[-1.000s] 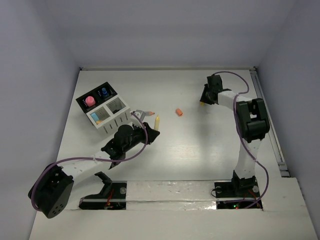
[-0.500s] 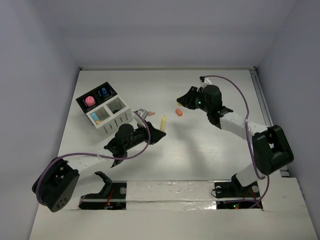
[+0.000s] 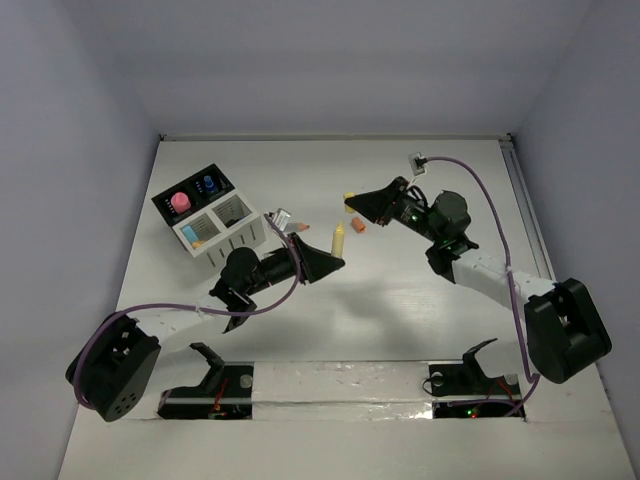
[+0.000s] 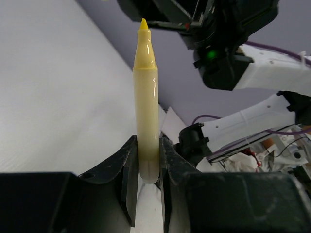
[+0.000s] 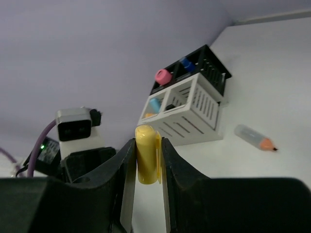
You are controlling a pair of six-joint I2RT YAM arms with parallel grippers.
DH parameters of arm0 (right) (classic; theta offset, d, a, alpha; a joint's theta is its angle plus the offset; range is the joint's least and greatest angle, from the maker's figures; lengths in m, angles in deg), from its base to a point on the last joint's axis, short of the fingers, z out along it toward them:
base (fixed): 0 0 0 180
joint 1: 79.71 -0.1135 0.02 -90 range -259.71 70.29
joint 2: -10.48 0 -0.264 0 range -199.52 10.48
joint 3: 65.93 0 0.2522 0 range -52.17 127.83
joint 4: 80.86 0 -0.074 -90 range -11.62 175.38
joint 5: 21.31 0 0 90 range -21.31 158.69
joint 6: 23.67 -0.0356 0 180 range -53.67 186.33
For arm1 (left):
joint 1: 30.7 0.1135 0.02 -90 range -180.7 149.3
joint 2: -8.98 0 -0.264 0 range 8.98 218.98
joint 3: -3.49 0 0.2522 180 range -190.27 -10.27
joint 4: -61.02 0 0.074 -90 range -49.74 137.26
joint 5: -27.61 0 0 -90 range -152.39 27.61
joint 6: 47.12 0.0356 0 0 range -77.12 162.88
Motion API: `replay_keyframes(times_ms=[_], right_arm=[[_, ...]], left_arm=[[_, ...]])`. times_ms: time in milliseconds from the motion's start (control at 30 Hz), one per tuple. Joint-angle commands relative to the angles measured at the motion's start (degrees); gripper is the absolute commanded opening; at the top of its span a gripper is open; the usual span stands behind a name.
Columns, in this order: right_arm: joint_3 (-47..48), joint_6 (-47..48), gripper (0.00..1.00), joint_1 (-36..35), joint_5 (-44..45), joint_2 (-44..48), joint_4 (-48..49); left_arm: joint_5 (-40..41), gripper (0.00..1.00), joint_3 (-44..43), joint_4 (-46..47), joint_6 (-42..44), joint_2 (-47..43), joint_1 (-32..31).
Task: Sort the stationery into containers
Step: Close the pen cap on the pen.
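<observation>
Since 1 s ago, the right claw (image 3: 352, 200) has been swung from the far right of the table toward the centre, and the left claw (image 3: 322, 262) has been advanced toward it. The 2 claws are now near each other, tips facing.

The left claw is closed on 1 uncapped yellow marker (image 4: 146, 107), gripped at its lower end and held upright, tip up. The right claw is closed on 1 yellow cap (image 5: 147, 155), pinched between both fingers.

1 orange cap (image 3: 358, 226) lies on the table (image 3: 400, 300) just beside the right claw, between it and the yellow marker. 1 clear-bodied marker with an orange tip (image 3: 285, 219) lies between the left claw and the organizer (image 3: 235, 240).

1 organizer is present, with 4 compartments: 2 black, 2 white. It sits well to the left of both claws.

The right wrist and top external views show the contents clearly: 1 pink-topped item (image 5: 163, 75) and 1 blue-capped item (image 5: 186, 63) in the black compartments, and 1 light blue stick (image 5: 155, 104) in a white compartment. The left wrist view best shows the marker's bare yellow nib.
</observation>
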State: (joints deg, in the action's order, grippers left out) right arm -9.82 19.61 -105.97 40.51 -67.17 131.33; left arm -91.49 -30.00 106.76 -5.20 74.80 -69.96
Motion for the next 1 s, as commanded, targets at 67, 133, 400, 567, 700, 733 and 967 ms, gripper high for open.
replay_keyframes(times_ms=[67,133,400,567,700,733,967], right_arm=[[-0.51,-3.38,0.0,-2.56,-4.25,0.21,11.09],[-0.95,-3.82,0.0,-2.57,-4.33,0.3,12.22],[-1.39,-4.43,0.0,-3.79,-4.07,1.71,13.37],[-1.57,-4.52,0.0,-3.8,-3.11,1.8,13.81],[-1.04,-4.43,0.0,-3.8,-2.49,1.45,13.37],[-0.87,-4.69,0.0,-4.32,-2.4,1.27,13.63],[-0.16,-5.57,0.0,-4.32,-1.78,-0.66,15.65]], left_arm=[[-2.54,0.0,-2.16,9.75,-4.75,-1.22,-0.11],[-2.36,0.0,-2.25,9.75,-4.84,-1.92,-0.11],[-2.19,0.0,-2.34,9.75,-5.36,-2.1,-0.11],[-2.63,0.0,-2.51,10.28,-5.63,-1.84,-0.11],[-2.8,0.0,-2.42,10.1,-5.37,-1.93,-0.11],[-2.8,0.0,-2.42,9.93,-5.36,-1.84,-0.11],[-3.42,0.0,-2.86,9.75,-5.28,-0.87,-0.64]])
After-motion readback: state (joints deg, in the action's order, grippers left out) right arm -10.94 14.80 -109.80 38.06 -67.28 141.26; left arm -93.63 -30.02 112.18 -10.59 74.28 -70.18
